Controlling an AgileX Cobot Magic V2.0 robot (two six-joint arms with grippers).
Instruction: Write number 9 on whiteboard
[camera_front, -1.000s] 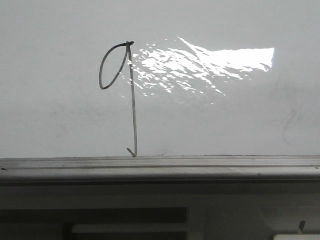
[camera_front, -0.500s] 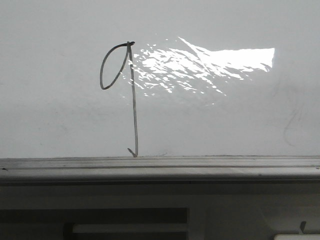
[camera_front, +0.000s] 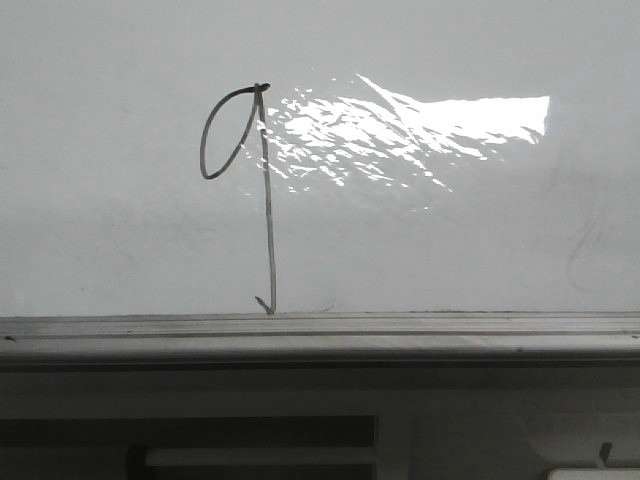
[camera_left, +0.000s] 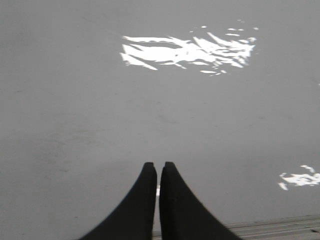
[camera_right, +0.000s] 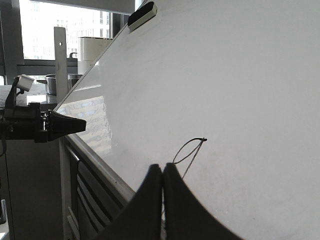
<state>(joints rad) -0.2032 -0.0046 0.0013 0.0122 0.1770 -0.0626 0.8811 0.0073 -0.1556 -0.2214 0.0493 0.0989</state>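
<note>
The front view faces the whiteboard (camera_front: 420, 240) squarely, close up. The left wrist view looks straight onto it, the right wrist view obliquely along it; all share it.

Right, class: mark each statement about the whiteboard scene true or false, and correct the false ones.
1. The thin dark hand-drawn number 9 has its loop left of its stem. True.
2. The stem stops halfway down the glossy white whiteboard. False: it runs almost to the grey metal ledge.
3. The left gripper has its black fingers wide apart. False: they are nearly together, with only a slit between.
4. A bright glare patch lies right of the loop. True.
5. The right gripper holds a red marker. False: no marker shows.
</note>
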